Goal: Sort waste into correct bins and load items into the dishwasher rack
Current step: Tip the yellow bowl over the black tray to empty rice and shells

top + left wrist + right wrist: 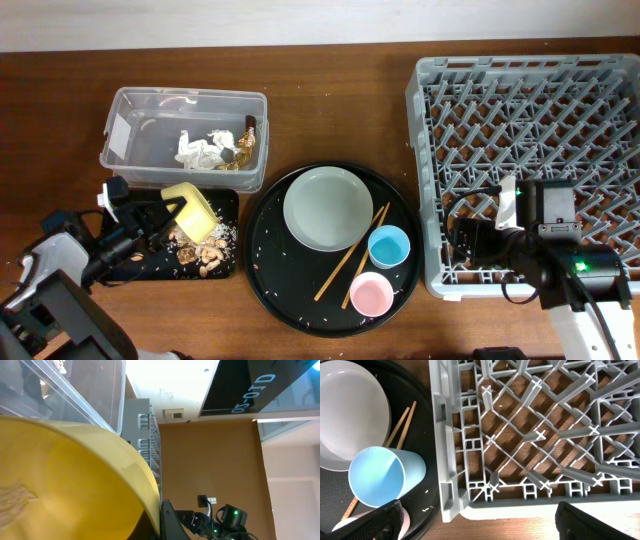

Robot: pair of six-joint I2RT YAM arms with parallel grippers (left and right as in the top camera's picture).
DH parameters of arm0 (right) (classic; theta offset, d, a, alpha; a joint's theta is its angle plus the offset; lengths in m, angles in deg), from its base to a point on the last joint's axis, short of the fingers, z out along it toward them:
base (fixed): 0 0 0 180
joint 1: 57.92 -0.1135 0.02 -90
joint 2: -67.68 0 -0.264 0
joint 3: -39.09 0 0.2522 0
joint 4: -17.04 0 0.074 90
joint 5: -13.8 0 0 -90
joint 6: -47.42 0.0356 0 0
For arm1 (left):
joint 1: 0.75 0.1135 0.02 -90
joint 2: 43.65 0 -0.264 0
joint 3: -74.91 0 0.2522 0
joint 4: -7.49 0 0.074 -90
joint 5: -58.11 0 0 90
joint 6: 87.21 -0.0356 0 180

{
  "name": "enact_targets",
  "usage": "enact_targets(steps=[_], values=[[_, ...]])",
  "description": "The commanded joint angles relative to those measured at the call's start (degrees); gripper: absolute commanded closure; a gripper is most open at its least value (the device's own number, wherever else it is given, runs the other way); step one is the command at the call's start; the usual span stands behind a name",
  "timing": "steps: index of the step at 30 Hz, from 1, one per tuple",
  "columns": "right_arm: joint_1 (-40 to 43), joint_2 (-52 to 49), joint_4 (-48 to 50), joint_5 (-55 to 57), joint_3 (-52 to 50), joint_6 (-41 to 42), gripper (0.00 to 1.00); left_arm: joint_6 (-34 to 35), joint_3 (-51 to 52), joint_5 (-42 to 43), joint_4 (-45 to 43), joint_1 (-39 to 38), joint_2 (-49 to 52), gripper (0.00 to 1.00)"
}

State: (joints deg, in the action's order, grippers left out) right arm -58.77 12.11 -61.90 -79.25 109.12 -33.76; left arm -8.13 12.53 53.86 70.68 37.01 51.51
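My left gripper (172, 208) is shut on the yellow bowl (192, 211), holding it tilted on its side over the shallow black tray (150, 266). The bowl fills the lower left of the left wrist view (75, 485). Beige food scraps with rice (205, 258) lie in that tray. The clear tub (185, 98) behind it holds white tissue (197, 150) and a brown-gold wrapper (243, 150). The grey-green plate (327, 207), chopsticks (352, 255), blue cup (388, 245) and pink cup (371, 293) sit on the round black tray (270, 280). My right gripper (480, 527) is open and empty over the front-left corner of the grey rack (530, 110).
Rice grains are scattered over the round black tray. In the right wrist view the rack's corner (455, 485) stands close beside the blue cup (385, 477), the chopsticks (400, 422) and the plate (345, 415). The rack's grid shows no items.
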Motion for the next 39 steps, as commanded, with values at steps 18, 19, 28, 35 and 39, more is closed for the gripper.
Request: enact_targets(steps=[18, 19, 28, 35, 39], values=[[-0.28, 0.07, 0.00, -0.33, 1.05, 0.07, 0.02, -0.44, 0.11, -3.10, -3.32, 0.17, 0.42, 1.00], [-0.28, 0.07, 0.00, -0.35, 1.05, 0.07, 0.02, -0.74, 0.11, -1.75, -2.36, 0.02, 0.39, 1.00], [-0.28, 0.07, 0.00, -0.35, 1.05, 0.07, 0.02, -3.91, 0.09, 1.53, -2.25, -0.09, 0.39, 0.88], [-0.28, 0.07, 0.02, -0.35, 1.05, 0.07, 0.02, -4.63, 0.09, 1.09, -0.96, -4.13, -2.27, 1.00], [-0.28, 0.07, 0.02, -0.35, 1.05, 0.07, 0.02, -3.23, 0.02, -16.55, -0.96, -6.56, -7.08, 1.00]])
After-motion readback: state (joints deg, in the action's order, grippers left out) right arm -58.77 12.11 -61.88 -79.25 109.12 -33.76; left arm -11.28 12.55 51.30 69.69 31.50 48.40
